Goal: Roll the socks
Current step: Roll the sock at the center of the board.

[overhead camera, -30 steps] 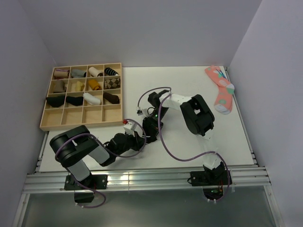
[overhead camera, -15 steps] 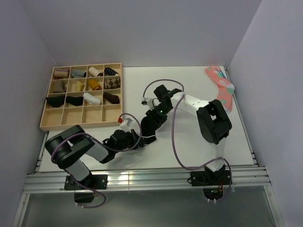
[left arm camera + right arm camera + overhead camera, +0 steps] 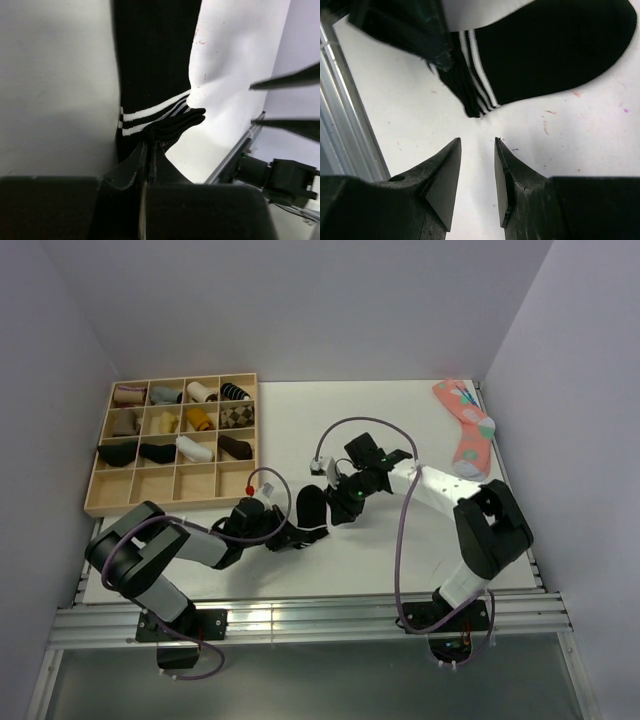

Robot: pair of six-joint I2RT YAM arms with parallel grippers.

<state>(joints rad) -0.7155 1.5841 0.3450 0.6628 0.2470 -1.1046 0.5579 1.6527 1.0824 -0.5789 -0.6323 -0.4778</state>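
Black socks (image 3: 155, 60) flat, pinched in left jaws, right jaws parted

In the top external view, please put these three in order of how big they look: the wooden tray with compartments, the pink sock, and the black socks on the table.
1. Wooden tray, clearly the largest.
2. Pink sock.
3. Black socks, smallest as seen; they are partly covered, so their full size is unsure.

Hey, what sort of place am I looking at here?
Most likely a robot lab test cell, not a home: a left arm and right arm bolted to an aluminium rail, a white table boxed in by plain walls, and a wooden divider tray holding rolled socks.
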